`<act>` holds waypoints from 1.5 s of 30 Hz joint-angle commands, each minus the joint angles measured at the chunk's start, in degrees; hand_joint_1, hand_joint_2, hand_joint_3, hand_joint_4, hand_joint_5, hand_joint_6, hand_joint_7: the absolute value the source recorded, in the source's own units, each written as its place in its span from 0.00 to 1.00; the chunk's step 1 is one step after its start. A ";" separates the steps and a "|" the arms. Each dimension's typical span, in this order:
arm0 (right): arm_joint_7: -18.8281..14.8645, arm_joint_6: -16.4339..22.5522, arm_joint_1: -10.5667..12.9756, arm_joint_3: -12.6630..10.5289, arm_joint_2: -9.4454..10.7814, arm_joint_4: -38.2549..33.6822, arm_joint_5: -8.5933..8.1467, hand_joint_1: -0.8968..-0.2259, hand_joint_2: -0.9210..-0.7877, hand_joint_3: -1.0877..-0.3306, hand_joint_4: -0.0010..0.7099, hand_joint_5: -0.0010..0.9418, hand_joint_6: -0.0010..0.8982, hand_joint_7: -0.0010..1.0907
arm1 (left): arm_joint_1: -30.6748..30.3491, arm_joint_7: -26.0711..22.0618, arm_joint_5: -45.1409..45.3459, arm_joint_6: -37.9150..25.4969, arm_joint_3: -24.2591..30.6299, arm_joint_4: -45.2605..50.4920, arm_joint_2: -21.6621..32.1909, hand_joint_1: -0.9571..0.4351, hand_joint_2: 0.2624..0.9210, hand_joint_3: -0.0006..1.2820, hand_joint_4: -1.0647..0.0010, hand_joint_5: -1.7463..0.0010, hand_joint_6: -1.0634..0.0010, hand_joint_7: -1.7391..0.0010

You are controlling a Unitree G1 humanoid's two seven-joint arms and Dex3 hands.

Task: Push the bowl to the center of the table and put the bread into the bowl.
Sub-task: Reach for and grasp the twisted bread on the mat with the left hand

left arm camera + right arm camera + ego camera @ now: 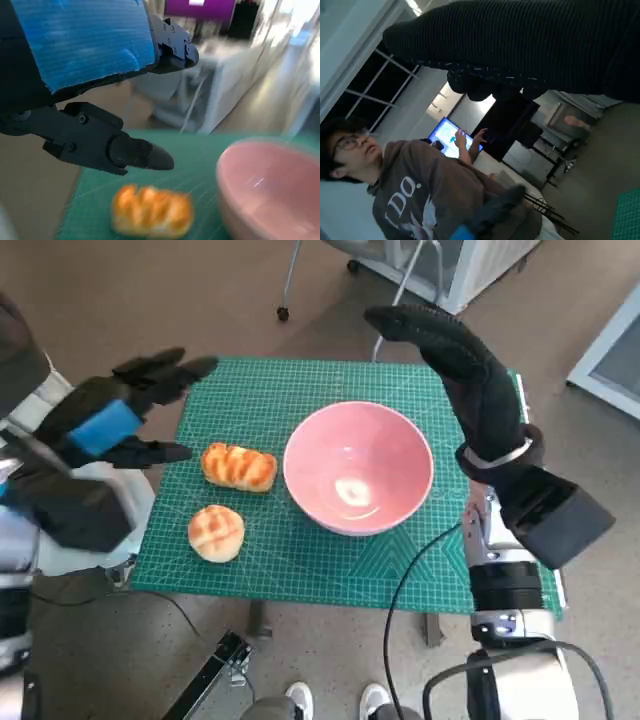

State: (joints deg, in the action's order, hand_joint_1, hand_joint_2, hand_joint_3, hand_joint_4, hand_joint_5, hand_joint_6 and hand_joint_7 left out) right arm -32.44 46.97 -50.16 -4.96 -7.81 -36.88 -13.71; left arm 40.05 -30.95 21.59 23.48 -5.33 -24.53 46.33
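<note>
A pink bowl (358, 468) stands empty on the green cutting mat (300, 560), a little right of the mat's middle. A long golden bread roll (239, 466) lies just left of the bowl, and a round bread roll (216, 532) lies nearer the front edge. My left hand (118, 415) hovers open over the mat's left edge, fingers spread, just left of the long roll. In the left wrist view the long roll (151, 211) and the bowl (272, 185) lie below the left hand's fingers (112, 147). My right hand (462, 358) is raised, open, above the mat's far right corner, holding nothing.
A chair base and white furniture (470, 265) stand on the floor beyond the table. A black cable (405, 590) runs over the mat's front right. A person's feet (335, 702) show below the front edge. A person in a brown top (420, 195) appears in the right wrist view.
</note>
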 commanded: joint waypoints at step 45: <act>1.70 2.55 5.01 1.59 -0.80 3.21 2.71 0.28 0.00 0.33 0.35 0.01 0.00 0.70 | 18.62 11.00 16.08 -3.72 -20.16 -43.71 -15.48 0.47 0.78 0.00 0.88 1.00 0.75 0.99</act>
State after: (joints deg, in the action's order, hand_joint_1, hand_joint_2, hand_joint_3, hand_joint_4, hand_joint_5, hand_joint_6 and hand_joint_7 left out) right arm -31.10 49.35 -46.52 -3.70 -8.34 -33.84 -11.50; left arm 56.77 -20.82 37.84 19.70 -25.18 -66.70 31.88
